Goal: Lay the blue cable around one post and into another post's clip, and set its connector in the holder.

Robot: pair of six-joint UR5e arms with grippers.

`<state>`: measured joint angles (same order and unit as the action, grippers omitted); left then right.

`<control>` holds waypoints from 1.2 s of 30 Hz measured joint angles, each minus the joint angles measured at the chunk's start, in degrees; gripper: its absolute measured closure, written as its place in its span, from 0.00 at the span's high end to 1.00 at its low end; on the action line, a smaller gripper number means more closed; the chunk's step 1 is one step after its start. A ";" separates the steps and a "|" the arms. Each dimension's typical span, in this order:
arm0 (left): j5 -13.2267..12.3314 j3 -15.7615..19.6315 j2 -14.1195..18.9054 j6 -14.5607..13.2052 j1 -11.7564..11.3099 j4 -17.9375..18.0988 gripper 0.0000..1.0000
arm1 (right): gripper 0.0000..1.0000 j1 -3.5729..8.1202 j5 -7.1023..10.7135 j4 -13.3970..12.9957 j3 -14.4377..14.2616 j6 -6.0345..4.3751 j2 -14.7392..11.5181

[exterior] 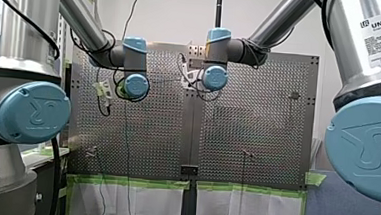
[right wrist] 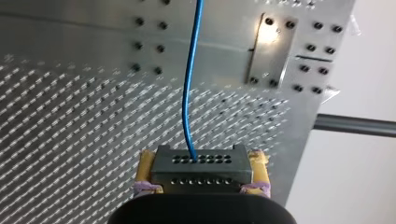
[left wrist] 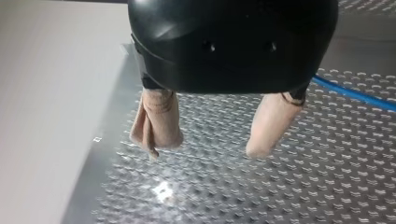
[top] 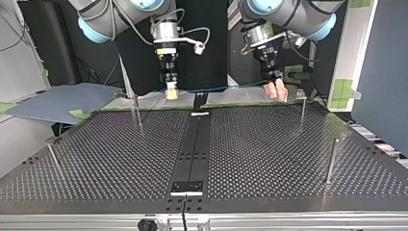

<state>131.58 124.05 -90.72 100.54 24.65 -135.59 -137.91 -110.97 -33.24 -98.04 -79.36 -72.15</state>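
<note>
My right gripper (right wrist: 201, 186) is shut with its yellow pads on the black connector (right wrist: 198, 165). The blue cable (right wrist: 189, 93) leaves the connector's face and runs ahead over the perforated plate. In the top view my right gripper (top: 171, 92) hangs at the table's far edge, and the cable (top: 221, 88) stretches from it across to my left gripper (top: 275, 90). My left gripper (left wrist: 205, 150) stands open just above the plate, beige fingers (left wrist: 156, 123) apart with nothing between them. Beside one finger the cable (left wrist: 357, 94) passes and vanishes behind the gripper's black body.
Thin posts stand on the table: one at the far left (top: 136, 109), one at the far right (top: 302, 103), one at the right side (top: 332, 159), one at the left side (top: 53, 155). Black holders sit on the centre strip, far (top: 198, 102) and near (top: 187, 187).
</note>
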 joint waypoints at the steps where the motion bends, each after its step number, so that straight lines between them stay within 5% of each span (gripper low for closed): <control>1: 0.00 -0.41 0.50 0.01 -0.06 -0.49 1.00 | 0.00 -0.01 0.37 0.05 0.70 -0.04 0.09; 17: 0.11 -4.22 9.51 0.54 -0.38 -9.50 1.00 | 0.00 -0.25 4.21 2.04 9.50 -0.80 1.27; 25: 0.20 -6.77 13.95 0.93 -1.15 -13.97 1.00 | 0.00 -1.83 5.64 5.14 14.46 -0.83 5.32; 36: -0.87 -10.67 20.08 1.13 -4.35 -20.08 1.00 | 0.00 -4.04 6.33 5.06 19.23 -0.90 6.55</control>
<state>130.71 113.38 -70.64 101.67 20.30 -155.67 -141.95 -104.63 -28.18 -78.81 -80.26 -65.61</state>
